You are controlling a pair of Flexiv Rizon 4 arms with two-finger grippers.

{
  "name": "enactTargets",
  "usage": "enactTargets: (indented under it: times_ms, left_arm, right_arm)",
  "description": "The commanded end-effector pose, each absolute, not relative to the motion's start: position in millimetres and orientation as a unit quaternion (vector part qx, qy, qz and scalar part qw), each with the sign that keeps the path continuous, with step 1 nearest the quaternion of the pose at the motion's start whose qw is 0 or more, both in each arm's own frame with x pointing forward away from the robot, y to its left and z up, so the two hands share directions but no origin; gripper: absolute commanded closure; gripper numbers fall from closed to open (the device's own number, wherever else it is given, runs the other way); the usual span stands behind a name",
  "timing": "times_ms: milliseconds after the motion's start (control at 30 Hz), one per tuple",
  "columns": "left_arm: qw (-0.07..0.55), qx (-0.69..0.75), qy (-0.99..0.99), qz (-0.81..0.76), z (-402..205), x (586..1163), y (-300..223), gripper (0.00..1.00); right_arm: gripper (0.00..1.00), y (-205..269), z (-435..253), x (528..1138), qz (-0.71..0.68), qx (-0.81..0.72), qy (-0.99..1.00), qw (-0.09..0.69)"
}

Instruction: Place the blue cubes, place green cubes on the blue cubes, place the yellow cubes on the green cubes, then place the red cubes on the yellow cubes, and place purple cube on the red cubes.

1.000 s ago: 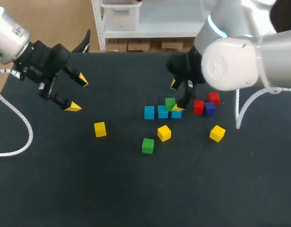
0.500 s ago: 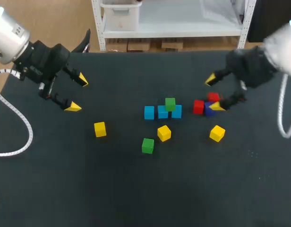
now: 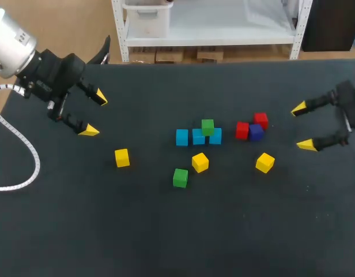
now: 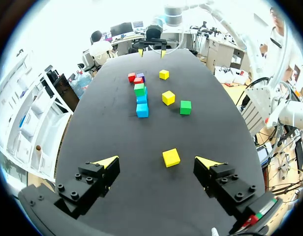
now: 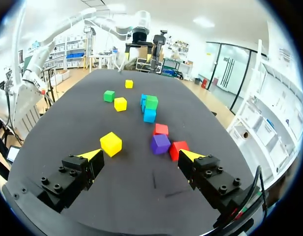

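Observation:
Three blue cubes stand in a row at mid-table, and one green cube rests on top of the row's right part. A second green cube lies in front of the row. Yellow cubes lie at the left, the middle and the right. Two red cubes touch the purple cube. My left gripper hangs open at the far left, the left yellow cube just ahead of it. My right gripper is open at the right edge, empty, to the right of the purple cube.
The black table has bare room along its front and between the left yellow cube and the blue row. A white cable loops over the table's left edge.
My right arm has pulled back from the green cube on the blue row to the table's right edge, gripper open. The cubes and the left arm have not moved.

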State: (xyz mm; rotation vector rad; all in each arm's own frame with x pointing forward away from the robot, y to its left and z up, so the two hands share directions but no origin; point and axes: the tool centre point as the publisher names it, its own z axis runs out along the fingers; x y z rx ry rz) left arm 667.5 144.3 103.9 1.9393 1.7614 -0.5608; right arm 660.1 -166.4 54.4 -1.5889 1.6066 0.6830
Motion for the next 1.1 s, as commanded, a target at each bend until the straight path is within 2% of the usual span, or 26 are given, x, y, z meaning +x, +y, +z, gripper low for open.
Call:
enactTargets:
  times_ms: [33,433,700,1100]
  left_arm:
    - [0.232,0.705,0.638,-0.204,102.8,667.2,145.4,0.00]
    - [0.232,0.705,0.638,-0.204,102.8,667.2,145.4,0.00]
    - [0.261,0.744,0.577,-0.215,102.7,635.3,82.0,0.00]
    - [0.223,0.741,0.591,-0.229,66.2,588.1,15.4,0.00]
  right_arm:
    - [0.00,-182.4,53.2,661.2,0.303,-0.614,0.607,0.405]
    - [0.00,-188.0,49.0,663.8,0.319,-0.621,0.586,0.410]
    - [0.00,-188.0,49.0,663.8,0.319,-0.621,0.586,0.410]
    - [0.00,-188.0,49.0,663.8,0.319,-0.621,0.586,0.410]
